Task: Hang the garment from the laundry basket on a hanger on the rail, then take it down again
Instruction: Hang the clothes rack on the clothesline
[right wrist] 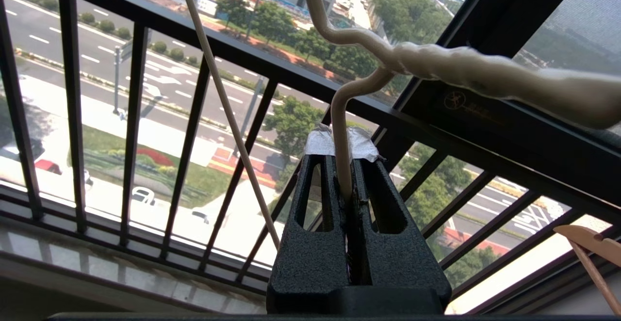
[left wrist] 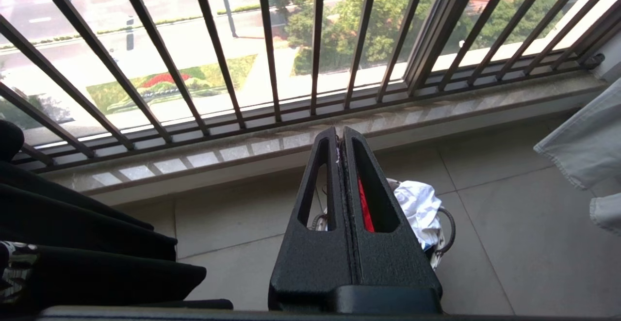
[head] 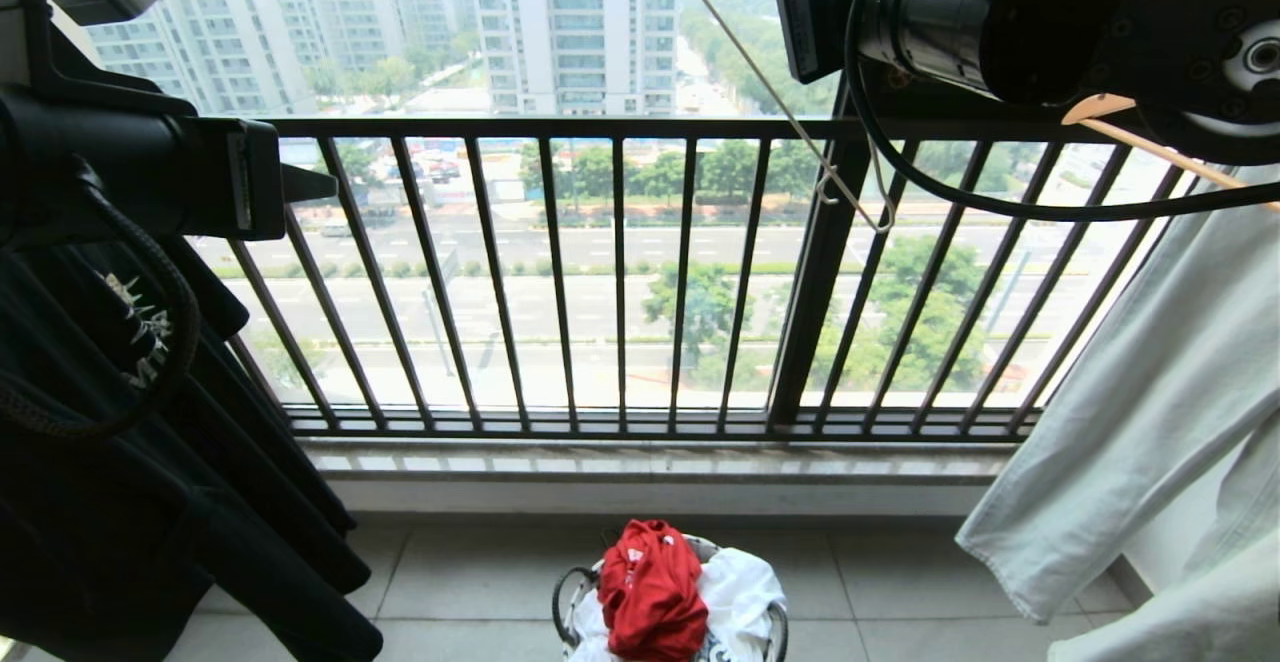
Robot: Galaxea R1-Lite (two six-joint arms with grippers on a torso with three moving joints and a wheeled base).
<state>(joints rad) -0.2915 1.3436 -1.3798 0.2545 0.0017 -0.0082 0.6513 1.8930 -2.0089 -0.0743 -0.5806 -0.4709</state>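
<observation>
Hanger (right wrist: 342, 132) in right hand (right wrist: 346, 158)

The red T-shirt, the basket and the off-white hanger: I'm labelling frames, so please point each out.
red T-shirt (head: 652, 592), head view, crumpled middle of the cloth.
basket (head: 561, 602), head view, dark loop handle.
off-white hanger (right wrist: 341, 136), right wrist view, rod above the closed right gripper (right wrist: 345, 158).

laundry basket (head: 568, 597) cut off by the lower edge, hanger (head: 790, 114) hook hidden, black T-shirt (head: 120, 462) print partly covered
</observation>
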